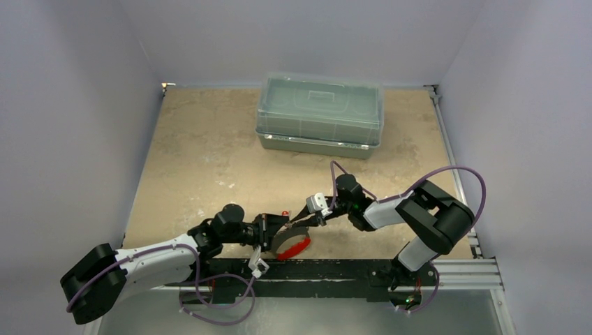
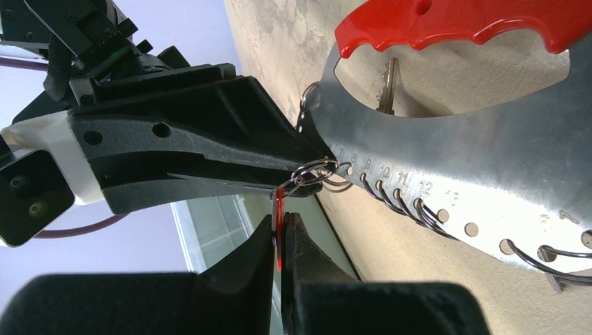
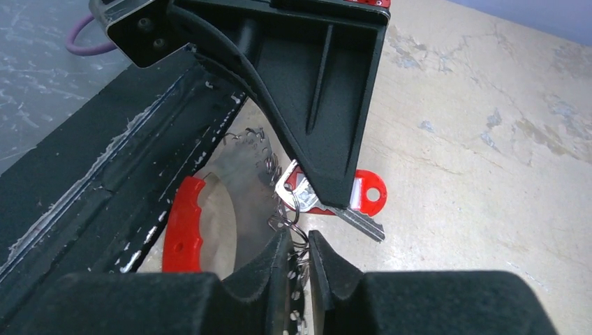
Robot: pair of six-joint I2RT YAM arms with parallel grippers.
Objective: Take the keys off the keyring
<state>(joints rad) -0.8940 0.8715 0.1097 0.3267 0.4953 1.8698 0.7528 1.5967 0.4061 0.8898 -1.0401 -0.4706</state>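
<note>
The keyring (image 1: 293, 246) is a crescent-shaped silvery plate with a red outer edge, near the table's front edge between my two grippers. My left gripper (image 1: 278, 225) is shut on a thin red key tag that hangs on a small metal loop (image 2: 314, 172) at the plate's tip (image 2: 447, 146). My right gripper (image 3: 300, 243) is slightly open around a wire loop at the plate's edge. In the right wrist view the red key tag (image 3: 368, 192) and a silver key blade (image 3: 359, 222) lie under a left finger (image 3: 328, 125). Another silver key (image 2: 389, 87) hangs behind the plate.
A large clear plastic box (image 1: 320, 115) stands at the back middle of the table. The black mounting rail (image 1: 335, 269) runs along the front edge right below the keyring. White walls close in the left, right and back sides.
</note>
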